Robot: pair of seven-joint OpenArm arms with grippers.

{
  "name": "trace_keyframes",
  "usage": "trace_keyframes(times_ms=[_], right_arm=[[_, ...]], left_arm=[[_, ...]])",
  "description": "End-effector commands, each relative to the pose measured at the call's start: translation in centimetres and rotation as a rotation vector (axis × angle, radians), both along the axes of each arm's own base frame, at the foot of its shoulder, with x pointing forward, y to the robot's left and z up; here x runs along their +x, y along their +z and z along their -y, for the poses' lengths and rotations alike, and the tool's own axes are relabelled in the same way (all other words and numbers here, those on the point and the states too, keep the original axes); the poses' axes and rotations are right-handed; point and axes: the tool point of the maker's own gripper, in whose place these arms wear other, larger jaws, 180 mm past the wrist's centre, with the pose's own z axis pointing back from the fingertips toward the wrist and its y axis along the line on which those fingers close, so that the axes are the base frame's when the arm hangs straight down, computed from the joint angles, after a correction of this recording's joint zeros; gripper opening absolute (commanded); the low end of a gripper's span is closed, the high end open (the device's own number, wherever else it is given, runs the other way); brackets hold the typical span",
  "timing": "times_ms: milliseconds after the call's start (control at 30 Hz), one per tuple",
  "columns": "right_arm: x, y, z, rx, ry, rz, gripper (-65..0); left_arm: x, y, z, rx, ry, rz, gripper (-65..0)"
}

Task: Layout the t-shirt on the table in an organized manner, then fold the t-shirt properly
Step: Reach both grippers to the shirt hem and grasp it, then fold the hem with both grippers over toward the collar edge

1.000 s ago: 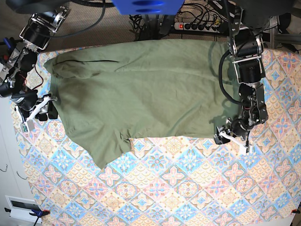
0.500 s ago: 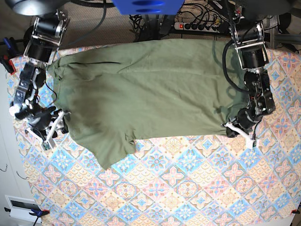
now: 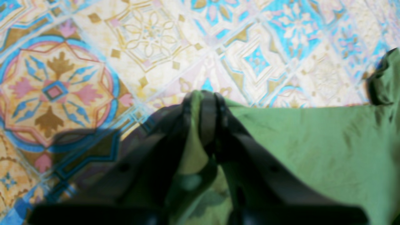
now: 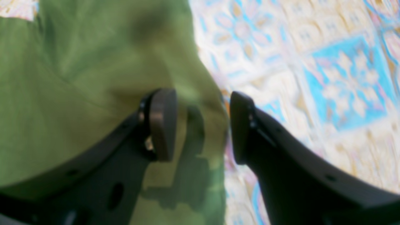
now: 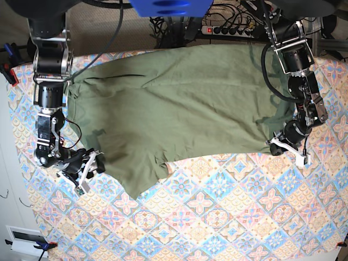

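T-shirt (image 5: 179, 103) spread on table (image 5: 228, 217) — left gripper (image 3: 203, 100) pinching hem.

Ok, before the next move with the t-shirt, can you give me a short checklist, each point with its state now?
1. Left gripper shut on the t-shirt edge: ok.
2. Right gripper open, jaws on either side of the shirt edge: ok, nothing gripped yet.
3. Shirt spread flat on the table: not ok, wrinkles and a bunched near sleeve remain.
4. Both grippers at the shirt's near edge: ok.
5. Far edge of the shirt fully on the table: cannot tell.
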Motion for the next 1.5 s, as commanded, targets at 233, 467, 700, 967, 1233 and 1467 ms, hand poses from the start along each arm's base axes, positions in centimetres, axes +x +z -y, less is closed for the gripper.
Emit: trace_keyframes(times_ms=[233,467,700,967,1233,1467], right_arm=[[2.5,0.1,-0.3,0.055,-0.001,0.033,-38.2],[3.4,-0.9,-0.5,0.076,-0.002,0.033,-38.2],[3.6,-1.4,-0.1,0.086,-0.018,0.029,-32.6],[2.9,-2.6,0.3,0.09,-0.033,0.001,-30.6],[1.3,-4.4,0.0,0.084,-0.024,-0.035,-40.8],[2.2,-3.2,-0.2,0.116,-0.031,0.029,-63.9]], left_arm=[[1.2,2.0,-0.4,0.01,0.001,0.064,-65.0],[1.2,2.0,-0.4,0.01,0.001,0.064,-65.0],[1.2,2.0,-0.4,0.01,0.001,0.064,-65.0],[1.2,2.0,-0.4,0.01,0.001,0.064,-65.0],[1.2,2.0,-0.4,0.008,0.001,0.064,-65.0],[1.6,2.4,-0.4,0.009,0.004,0.08,-65.0]])
